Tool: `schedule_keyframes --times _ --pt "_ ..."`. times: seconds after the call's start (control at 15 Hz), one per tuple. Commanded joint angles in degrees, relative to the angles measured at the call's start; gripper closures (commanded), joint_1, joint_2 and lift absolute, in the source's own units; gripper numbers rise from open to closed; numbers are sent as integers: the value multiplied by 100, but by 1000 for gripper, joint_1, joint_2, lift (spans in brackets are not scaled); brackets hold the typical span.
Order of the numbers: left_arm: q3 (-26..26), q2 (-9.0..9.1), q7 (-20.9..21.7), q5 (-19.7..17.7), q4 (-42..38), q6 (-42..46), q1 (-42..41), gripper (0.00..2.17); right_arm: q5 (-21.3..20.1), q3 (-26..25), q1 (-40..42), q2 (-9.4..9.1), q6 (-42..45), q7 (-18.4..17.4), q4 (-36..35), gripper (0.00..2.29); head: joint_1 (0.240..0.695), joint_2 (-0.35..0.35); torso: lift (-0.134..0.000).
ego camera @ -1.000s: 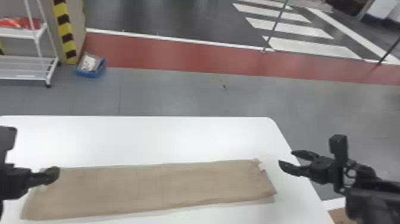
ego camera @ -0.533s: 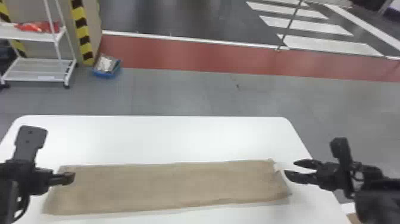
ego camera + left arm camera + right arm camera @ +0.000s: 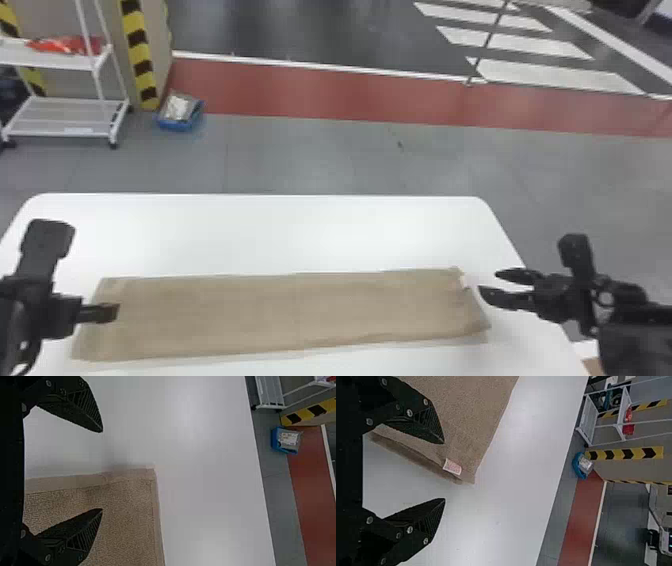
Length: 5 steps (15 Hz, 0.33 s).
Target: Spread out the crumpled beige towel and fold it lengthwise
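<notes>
Site: industrial hall or workshop. Noted: yellow-black hazard tape (image 3: 140, 50), red floor lane (image 3: 325, 92), white floor bars (image 3: 555, 76) (crosswalk-like), wheeled rack (image 3: 65, 114).

The long beige towel (image 3: 280, 310) looks to me like matt cloth, rough and finely textured, with a flatter hem. The white bench (image 3: 300, 230) beneath is smooth, with a soft sheen. The small pale tag (image 3: 452, 467) near the bench's right edge looks smooth. My black left tool (image 3: 117, 312) and black right tool (image 3: 489, 284) are matt with ribbed gripping faces; the right's round screws (image 3: 409, 413) shine like metal.
</notes>
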<state>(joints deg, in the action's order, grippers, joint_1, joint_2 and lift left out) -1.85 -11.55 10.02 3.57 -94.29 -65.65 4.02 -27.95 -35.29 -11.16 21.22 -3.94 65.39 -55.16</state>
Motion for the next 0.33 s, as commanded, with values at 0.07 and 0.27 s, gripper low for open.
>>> schedule_keyframes --times 0.07,0.27 --pt "-9 -5 9 -120 -151 -234 -77 208 27 -31 26 -30 11 9 -56 441 695 -231 0" --pt "-9 12 9 -120 -204 -287 -77 208 35 -31 26 -21 11 9 -56 441 695 -240 0"
